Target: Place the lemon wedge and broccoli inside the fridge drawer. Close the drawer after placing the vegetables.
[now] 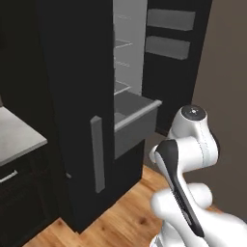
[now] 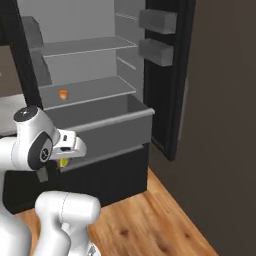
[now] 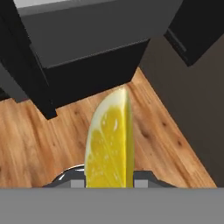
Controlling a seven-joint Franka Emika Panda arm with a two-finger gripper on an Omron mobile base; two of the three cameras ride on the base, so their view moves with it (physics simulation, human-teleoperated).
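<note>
Step in hand: carrying lemon wedge (image 3: pixel 109 140) to fridge drawer (image 2: pixel 107 131). Pincer (image 2: pixel 64 161) clenched on wedge, low, just in front of drawer front panel, above wood floor (image 3: pixel 39 135). Drawer pulled open; contents hidden from here. Small orange cup (image 2: pixel 63 94) on shelf above. Next move, by judgement: raise wedge over drawer rim, advance, release inside.
</note>
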